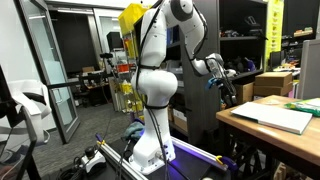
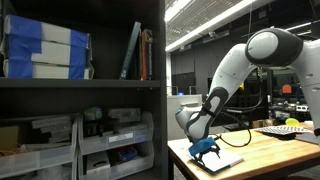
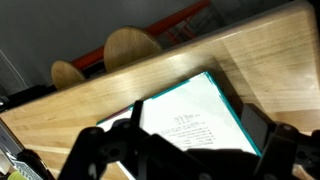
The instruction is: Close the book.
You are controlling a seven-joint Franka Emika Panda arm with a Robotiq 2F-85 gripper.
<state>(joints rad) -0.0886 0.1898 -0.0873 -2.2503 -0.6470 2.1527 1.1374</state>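
The book (image 3: pixel 195 110) lies flat on the wooden table (image 3: pixel 270 50), showing a white printed page with a teal edge around it. In the wrist view my gripper (image 3: pixel 195 128) is open, its dark fingers (image 3: pixel 256 126) standing on either side of the page and close above it. In both exterior views the book (image 1: pixel 276 118) (image 2: pixel 226 163) rests near the table's corner. The gripper (image 1: pixel 228 88) (image 2: pixel 205 150) hangs at that corner, low over the book's near end. Nothing is held between the fingers.
Two round wooden stools (image 3: pixel 130 47) stand beyond the table's far edge. A dark shelf unit (image 2: pixel 80 90) with boxes and books fills the side of an exterior view. Small green items (image 1: pixel 302 104) lie farther along the table.
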